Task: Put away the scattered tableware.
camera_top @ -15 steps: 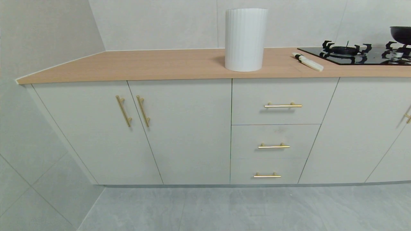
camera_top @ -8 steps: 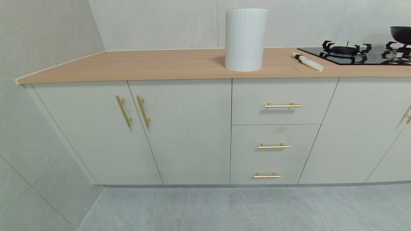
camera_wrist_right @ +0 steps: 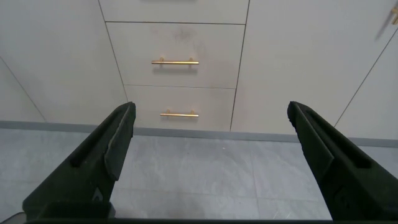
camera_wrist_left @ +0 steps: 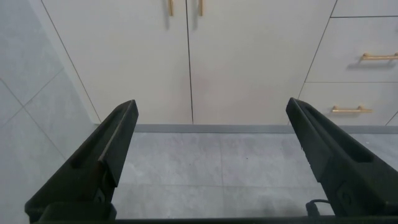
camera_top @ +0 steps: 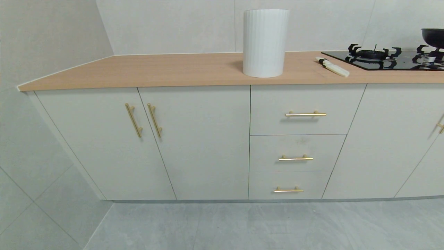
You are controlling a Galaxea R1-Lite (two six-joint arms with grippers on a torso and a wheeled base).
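A knife (camera_top: 332, 66) with a pale blade and a black band lies on the wooden countertop (camera_top: 156, 71), just left of the stove. A tall white ribbed cylinder holder (camera_top: 265, 42) stands upright near the counter's middle. My left gripper (camera_wrist_left: 211, 118) hangs low over the floor facing the cupboard doors, its fingers wide apart and empty. My right gripper (camera_wrist_right: 211, 118) is likewise low, open and empty, facing the lower drawers (camera_wrist_right: 175, 62).
A black gas hob (camera_top: 385, 57) with a dark pan (camera_top: 433, 36) sits at the counter's right end. Below are two cupboard doors with gold handles (camera_top: 144, 119) and three closed drawers (camera_top: 305, 114). Grey tiled floor (camera_top: 242, 225) lies open in front.
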